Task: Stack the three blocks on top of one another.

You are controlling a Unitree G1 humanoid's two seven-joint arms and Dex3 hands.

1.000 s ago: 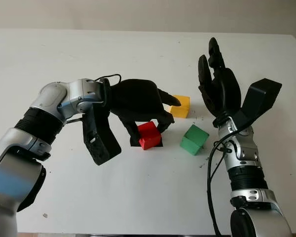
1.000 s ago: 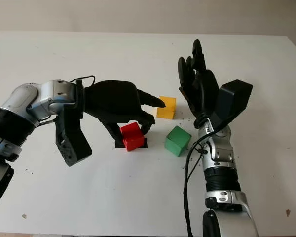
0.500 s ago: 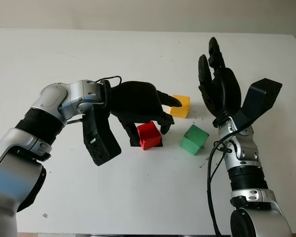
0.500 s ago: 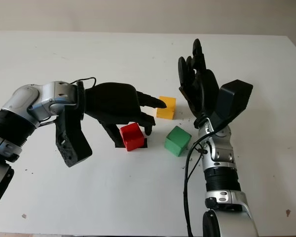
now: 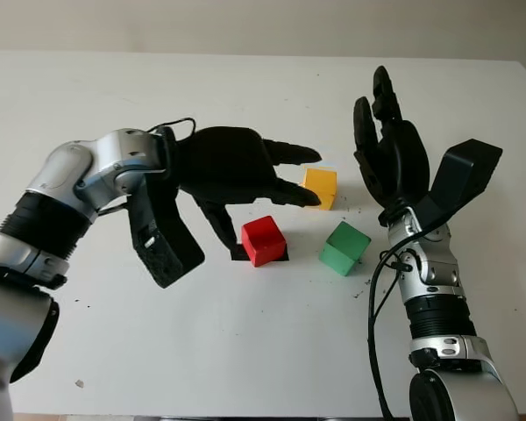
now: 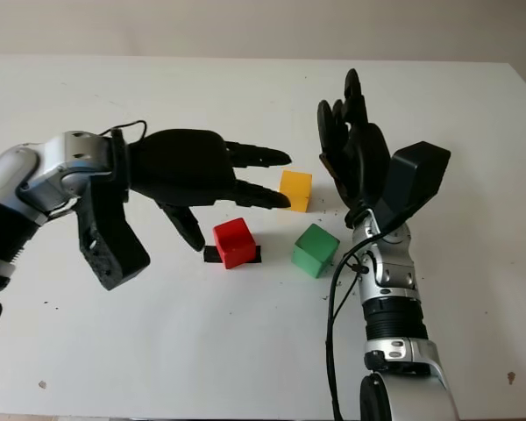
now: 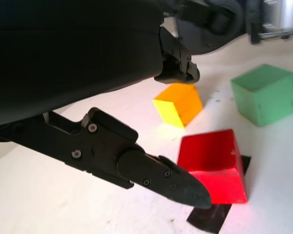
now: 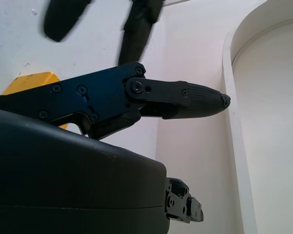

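Note:
Three blocks lie apart on the white table. The red block sits in the middle on a small black patch. The green block is to its right, and the yellow block lies behind, between the two. My left hand hovers open above and just left of the red block, holding nothing; its fingertips reach toward the yellow block. In the left wrist view the red block, yellow block and green block lie beyond one finger. My right hand is raised, open, behind the green block.
A black camera housing hangs under the left forearm, near the table left of the red block. The table's front and far left are bare white surface. A pale wall runs along the far edge.
My left hand has let go of the red block, with its fingers now extended. The red block stays on the table. The right hand has not moved.

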